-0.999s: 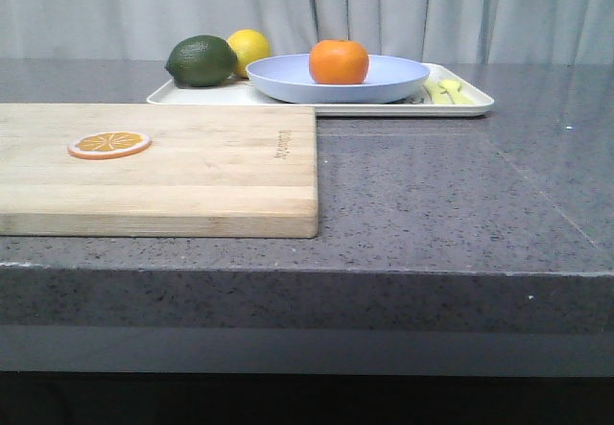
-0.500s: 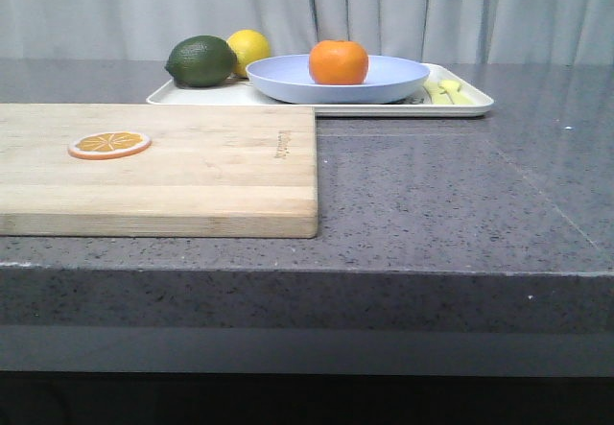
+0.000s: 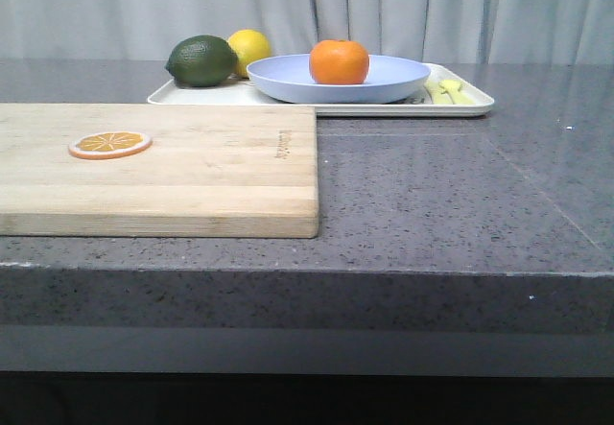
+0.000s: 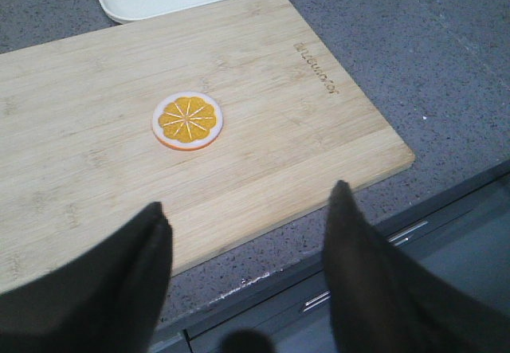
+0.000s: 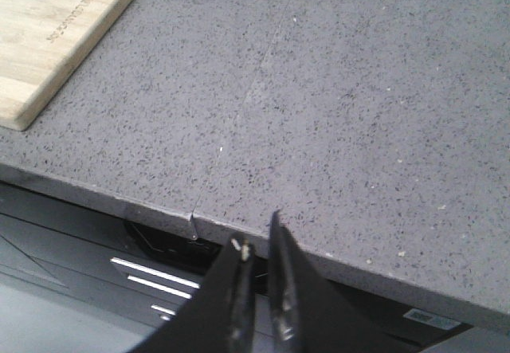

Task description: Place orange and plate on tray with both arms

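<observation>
From the front, the orange sits in the plate, and the plate rests on the tray at the far side of the grey surface. A green fruit and a lemon share the tray's left end, just beside the plate. The cutting board lies nearer, on the left, its far edge close to the tray's near rim; an orange slice lies flat on it. Right of the board the surface is bare out to its front edge — plenty of room there. Small writing runs along the board's right edge, too small for me to read here.

At my left wrist, my left fingers are spread wide and hold nothing, poised over the front edge of the surface, the board and slice beyond them. The board's burned-in mark is blurred; I cannot make it out. A tray corner shows past the board.

At my right wrist, my right fingers are nearly together with only a narrow slit — empty, out past the surface's front edge.
</observation>
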